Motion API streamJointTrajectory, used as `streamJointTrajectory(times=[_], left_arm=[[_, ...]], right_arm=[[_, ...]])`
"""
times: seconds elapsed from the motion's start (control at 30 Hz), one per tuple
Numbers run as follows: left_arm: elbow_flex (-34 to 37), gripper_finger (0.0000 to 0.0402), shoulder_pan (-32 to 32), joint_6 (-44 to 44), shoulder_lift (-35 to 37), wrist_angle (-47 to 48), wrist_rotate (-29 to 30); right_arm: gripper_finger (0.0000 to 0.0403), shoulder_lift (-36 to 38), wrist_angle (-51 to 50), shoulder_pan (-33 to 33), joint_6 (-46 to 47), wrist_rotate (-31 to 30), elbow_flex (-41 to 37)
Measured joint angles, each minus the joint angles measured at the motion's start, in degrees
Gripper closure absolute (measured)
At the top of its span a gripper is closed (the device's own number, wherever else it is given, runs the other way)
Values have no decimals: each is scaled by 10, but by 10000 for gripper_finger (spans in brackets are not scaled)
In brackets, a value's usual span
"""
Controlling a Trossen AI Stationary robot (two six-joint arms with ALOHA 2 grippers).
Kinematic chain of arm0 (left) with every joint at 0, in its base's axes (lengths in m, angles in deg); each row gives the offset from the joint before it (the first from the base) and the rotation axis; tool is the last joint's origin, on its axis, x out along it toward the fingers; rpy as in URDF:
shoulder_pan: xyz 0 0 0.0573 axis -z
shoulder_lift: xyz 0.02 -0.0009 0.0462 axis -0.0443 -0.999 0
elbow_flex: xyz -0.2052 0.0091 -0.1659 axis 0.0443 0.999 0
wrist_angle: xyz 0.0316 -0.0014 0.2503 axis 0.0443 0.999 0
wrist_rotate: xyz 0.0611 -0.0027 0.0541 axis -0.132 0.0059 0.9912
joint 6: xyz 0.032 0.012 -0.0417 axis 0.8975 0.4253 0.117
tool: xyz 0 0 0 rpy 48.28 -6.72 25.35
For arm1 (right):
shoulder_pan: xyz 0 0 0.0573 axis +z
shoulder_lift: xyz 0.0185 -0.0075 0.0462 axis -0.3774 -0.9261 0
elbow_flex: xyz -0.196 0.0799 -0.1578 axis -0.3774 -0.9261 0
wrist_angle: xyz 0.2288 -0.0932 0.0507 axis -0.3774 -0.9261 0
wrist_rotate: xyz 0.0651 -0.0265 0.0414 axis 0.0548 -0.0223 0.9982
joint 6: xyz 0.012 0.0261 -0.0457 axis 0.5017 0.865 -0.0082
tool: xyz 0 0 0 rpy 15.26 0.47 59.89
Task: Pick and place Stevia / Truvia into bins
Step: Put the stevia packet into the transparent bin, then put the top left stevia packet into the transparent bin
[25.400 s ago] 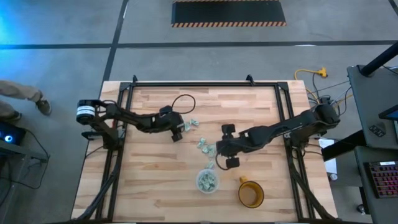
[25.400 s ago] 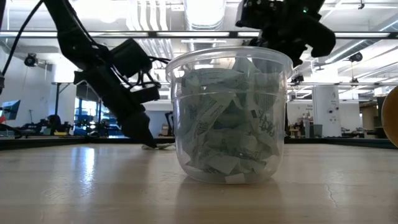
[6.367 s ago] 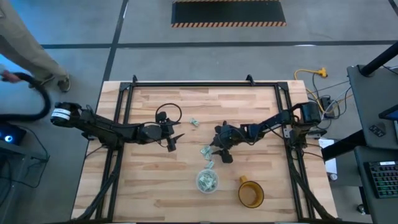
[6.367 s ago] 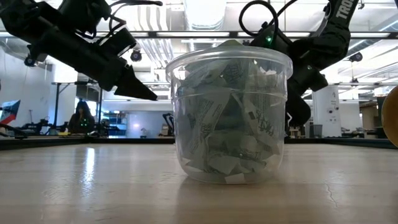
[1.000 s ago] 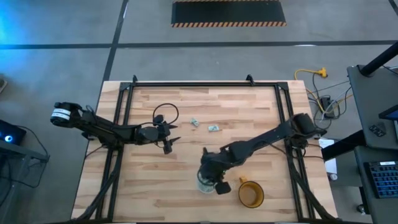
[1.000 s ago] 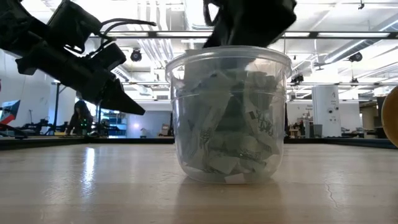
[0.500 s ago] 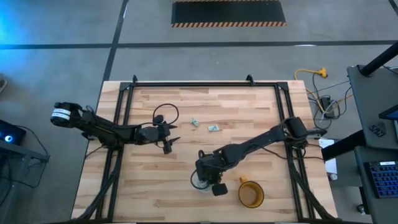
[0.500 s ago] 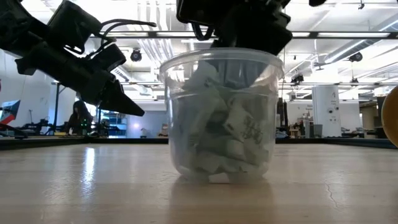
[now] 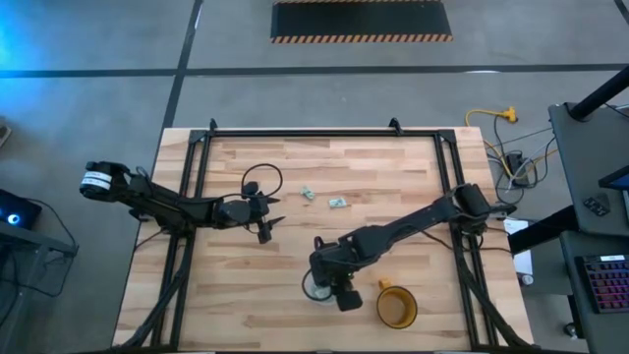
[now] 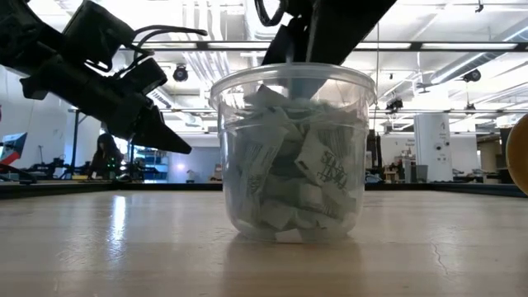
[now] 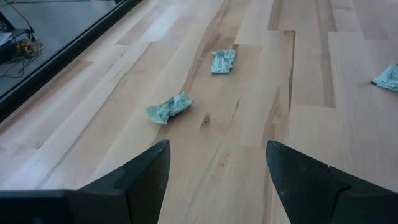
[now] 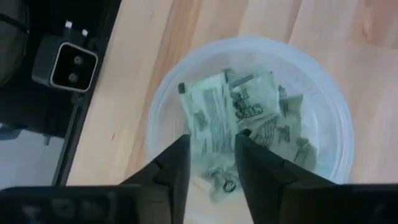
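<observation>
On a pale wood surface (image 9: 393, 167), the right gripper (image 12: 211, 146) hangs parted over the sachet-filled cup (image 10: 289, 157); left gripper (image 11: 217, 165) waits released. 3 light, crumpled sachets (image 11: 169, 107) want edge pinches.

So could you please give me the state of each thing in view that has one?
Clear cup: upright, nearly full of sachets.
Loose sachets: crumpled, lying on the table.
Mug: upright, beside the cup.
Right pincer: over the cup, jaws apart.
Left pincer: open, holding nothing, near the loose sachets.
</observation>
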Motion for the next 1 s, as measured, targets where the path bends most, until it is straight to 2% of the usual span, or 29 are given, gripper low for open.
streamJointTrajectory(times=[0.17, 0.4, 0.53, 0.7, 0.8, 0.9, 1.0], left_arm=[[0, 153, 0, 0, 0, 0, 0], [1, 153, 0, -3, 0, -3, -1], [-5, 153, 0, 3, 0, -11, 8], [-22, 153, -1, 58, 0, -17, 22], [-41, 153, -7, 105, -2, -18, 24], [-66, 153, -19, 162, -20, -17, 22], [-100, 153, -41, 207, -54, -17, -17]], right_arm=[[262, 16, -58, 1, 1, -22, 28], [276, 76, -136, 2, 1, -263, 6], [286, 108, -144, -6, 21, -358, -33], [295, 153, -137, -23, 49, -391, -119], [300, 190, -90, -38, 56, -391, -193], [305, 236, 0, -50, 41, -391, -274], [309, 282, 109, -56, 14, -389, -358]])
